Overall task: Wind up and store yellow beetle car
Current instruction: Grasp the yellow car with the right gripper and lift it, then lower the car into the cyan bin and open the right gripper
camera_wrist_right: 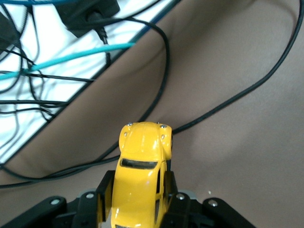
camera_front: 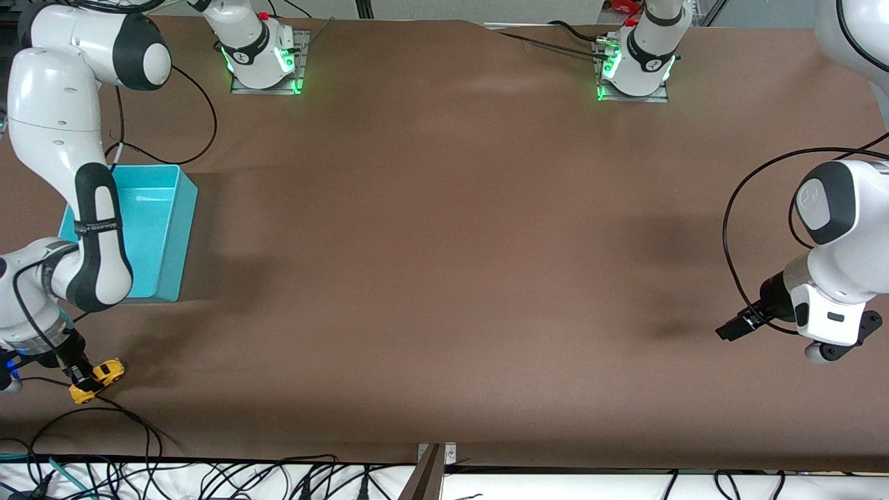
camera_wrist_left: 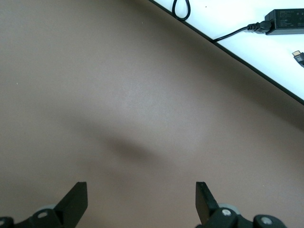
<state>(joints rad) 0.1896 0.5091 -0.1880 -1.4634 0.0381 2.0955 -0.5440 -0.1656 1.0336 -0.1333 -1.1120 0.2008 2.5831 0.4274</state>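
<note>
Starting at the right arm's end of the counter (camera_front: 444, 278), which is covered in a matte brown, slightly felt-like sheet, the right tool (camera_front: 82, 378) is down at about eight o'clock in the front view. Its two black fingers (camera_wrist_right: 105, 190) are clamped on the flanks of the yellow beetle car (camera_front: 98, 380). The car is a tiny, glossy, rounded shell with dark window slits and black wheels; it is held a little above the counter surface, with thin black cables (camera_front: 132, 417) snaking just beside it. In the right wrist view the car's domed nose (camera_wrist_right: 144, 137) pokes out between the fingers, its paint catching the light, with a loop of black cable and a turquoise cord (camera_wrist_right: 71, 59) lying where brown cloth meets the white edge strip.

Farther from the front camera than the car, at about nine o'clock, stands the turquoise bin (camera_front: 177, 236), a smooth, hard-walled plastic box, open-topped and rectangular, partly covered by the right arm's white and black forearm. The car is well apart from it, outside its walls.

The middle of the cloth shows only soft shadows.

At about three o'clock the left arm waits, its left tool (camera_front: 733, 328) hanging over bare cloth. The left wrist view shows its black fingertips (camera_wrist_left: 76, 202) spread wide apart, with nothing between them but brown fabric.
</note>
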